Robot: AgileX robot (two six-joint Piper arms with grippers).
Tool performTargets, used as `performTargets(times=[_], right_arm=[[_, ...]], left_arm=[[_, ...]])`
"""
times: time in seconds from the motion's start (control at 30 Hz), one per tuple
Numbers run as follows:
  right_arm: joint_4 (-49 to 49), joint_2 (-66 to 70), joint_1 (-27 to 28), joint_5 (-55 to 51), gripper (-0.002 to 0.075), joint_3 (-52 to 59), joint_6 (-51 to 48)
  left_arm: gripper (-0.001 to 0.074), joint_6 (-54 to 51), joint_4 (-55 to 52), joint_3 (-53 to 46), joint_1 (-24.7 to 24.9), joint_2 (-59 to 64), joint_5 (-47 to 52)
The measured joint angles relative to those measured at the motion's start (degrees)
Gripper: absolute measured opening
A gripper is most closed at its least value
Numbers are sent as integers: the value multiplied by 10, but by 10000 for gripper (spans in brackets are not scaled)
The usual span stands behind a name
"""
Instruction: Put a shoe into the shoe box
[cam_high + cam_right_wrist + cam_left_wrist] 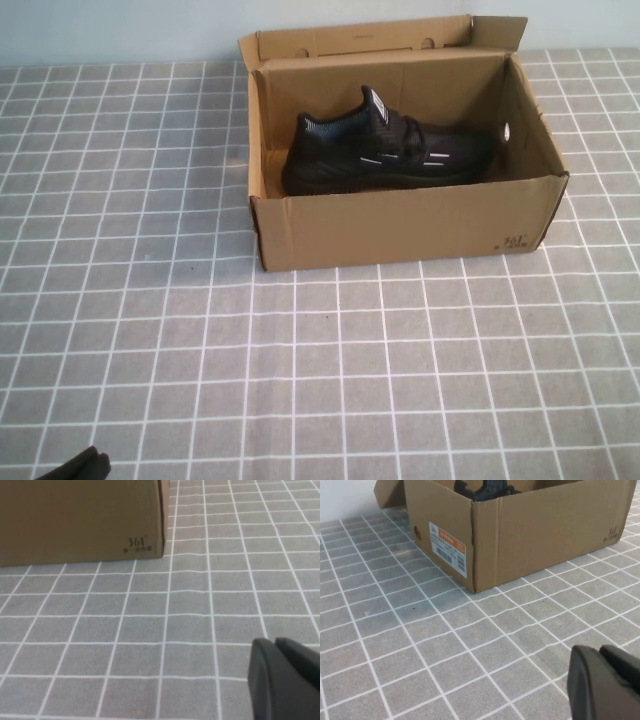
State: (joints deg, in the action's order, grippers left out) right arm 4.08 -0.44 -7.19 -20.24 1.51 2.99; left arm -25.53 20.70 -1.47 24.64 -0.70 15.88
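Shoe (385, 150) already inside shoe box (400, 225), on its sole, long axis along box length, toe toward robot's right. Left pincer (85, 466) clenched, empty, low near table (300, 380) edge, well apart. Right pincer (287, 680) clenched, empty, short of box corner.

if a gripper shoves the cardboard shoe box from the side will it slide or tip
The shoe box likely slides, not tips: it looks wide, low and flat on the table. Its thin open walls may flex. The sneaker inside adds little weight. Left gripper and right gripper sit shut, away.
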Motion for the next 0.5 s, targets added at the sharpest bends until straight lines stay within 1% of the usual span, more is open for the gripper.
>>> performTargets(times=[0.5], right_arm=[[0,0,0,-6,-16,0,-1]], left_arm=[[-1,0,0,0,0,0,0]])
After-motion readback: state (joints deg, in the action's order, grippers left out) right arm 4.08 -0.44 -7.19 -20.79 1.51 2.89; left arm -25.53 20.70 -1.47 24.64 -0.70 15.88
